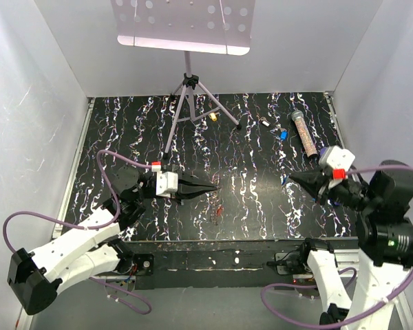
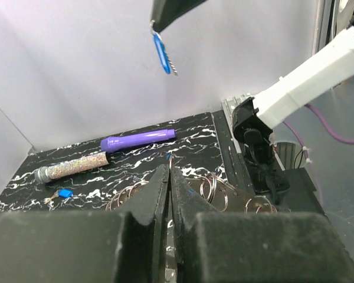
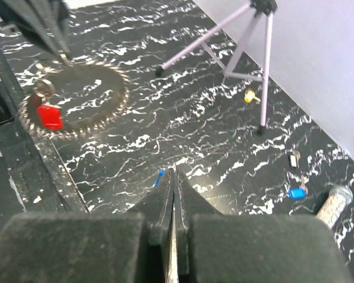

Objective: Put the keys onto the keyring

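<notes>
item: blue-headed small metal key (image 2: 160,52). hangs in the air from the tip of my right pincer (image 3: 172,172), whose fingers are pressed fully together on its top end, blade pointing down. handling, as i judge it: very light, stiff, slick metal, apt to swing or twist out of a pinch. best held by the flat coloured head, leaving its hole free.

item: thin grey metal keyring with a jagged, chain-like outline (image 3: 124,91). sits high over the black, white-marbled table (image 1: 124,137), towards its near edge. my left pincer (image 2: 170,171) is closed tight and appears to pinch the loop's rim, though i cannot see the contact itself plainly. judged light and springy rather than rigid. take it at the rim beside the opening, not across it.

item: red-headed key (image 3: 48,115). seems already hung on the loop by a small split ring.

item: yellow-headed key (image 3: 248,95). lies on the table by a foot of the pale tripod stand (image 3: 248,35), well apart from both pincers.

item: second blue-headed key (image 3: 295,193). lies on the table near one end of the glittery tube (image 2: 76,167), with the purple pen (image 2: 138,140) just beyond the tube.
</notes>
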`<action>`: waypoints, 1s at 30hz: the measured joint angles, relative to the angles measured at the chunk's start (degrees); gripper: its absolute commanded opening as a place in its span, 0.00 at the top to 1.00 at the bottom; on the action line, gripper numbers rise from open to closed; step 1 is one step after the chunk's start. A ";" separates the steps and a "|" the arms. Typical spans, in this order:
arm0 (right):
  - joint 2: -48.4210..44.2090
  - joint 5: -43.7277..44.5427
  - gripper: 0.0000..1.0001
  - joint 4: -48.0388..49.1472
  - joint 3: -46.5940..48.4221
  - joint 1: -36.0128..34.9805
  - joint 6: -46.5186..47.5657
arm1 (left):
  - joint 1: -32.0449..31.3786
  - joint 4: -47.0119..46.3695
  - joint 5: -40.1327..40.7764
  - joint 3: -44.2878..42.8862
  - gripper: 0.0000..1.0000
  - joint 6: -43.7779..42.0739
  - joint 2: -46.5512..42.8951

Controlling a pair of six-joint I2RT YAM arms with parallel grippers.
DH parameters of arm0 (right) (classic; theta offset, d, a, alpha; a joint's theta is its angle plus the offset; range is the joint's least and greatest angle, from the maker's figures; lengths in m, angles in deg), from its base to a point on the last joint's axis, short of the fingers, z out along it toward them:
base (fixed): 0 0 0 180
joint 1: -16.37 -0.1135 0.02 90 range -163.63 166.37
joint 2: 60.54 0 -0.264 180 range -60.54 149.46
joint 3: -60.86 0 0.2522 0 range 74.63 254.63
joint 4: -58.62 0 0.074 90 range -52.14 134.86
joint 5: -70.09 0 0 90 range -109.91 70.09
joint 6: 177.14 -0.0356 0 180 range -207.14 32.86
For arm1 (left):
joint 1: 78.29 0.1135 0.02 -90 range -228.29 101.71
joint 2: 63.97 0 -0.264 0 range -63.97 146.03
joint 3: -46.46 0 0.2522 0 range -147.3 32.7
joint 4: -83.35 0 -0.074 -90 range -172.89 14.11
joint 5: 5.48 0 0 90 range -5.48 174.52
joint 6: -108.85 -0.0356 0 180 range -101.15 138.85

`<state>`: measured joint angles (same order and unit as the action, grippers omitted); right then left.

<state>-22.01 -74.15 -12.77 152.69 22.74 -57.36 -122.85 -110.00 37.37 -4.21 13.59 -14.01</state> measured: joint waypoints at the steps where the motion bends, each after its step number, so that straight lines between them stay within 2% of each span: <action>1: -1.81 -1.31 0.99 1.01 -0.85 0.00 -1.07 | 0.00 -0.50 0.04 0.00 1.00 0.61 -0.15; 5: -5.29 -6.34 0.99 3.30 -5.18 0.00 -3.10 | 0.00 -2.16 0.13 0.00 1.00 2.89 -0.31; 16: -6.64 -13.18 0.99 3.80 -14.56 0.04 -3.41 | -0.02 -8.26 -0.22 -1.05 1.00 10.47 2.58; 22: -8.44 -15.06 0.99 3.45 -15.76 0.02 -0.09 | -0.04 -9.99 -1.14 -3.87 1.00 12.13 6.05; 30: -6.38 -16.44 0.99 -1.05 -15.69 0.04 6.99 | -0.02 -12.26 -4.50 -8.50 1.00 12.11 12.96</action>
<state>-28.39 -90.58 -13.82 136.99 22.79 -50.36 -122.87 -122.27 32.87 -12.71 25.70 -1.05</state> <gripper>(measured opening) 0.022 0.014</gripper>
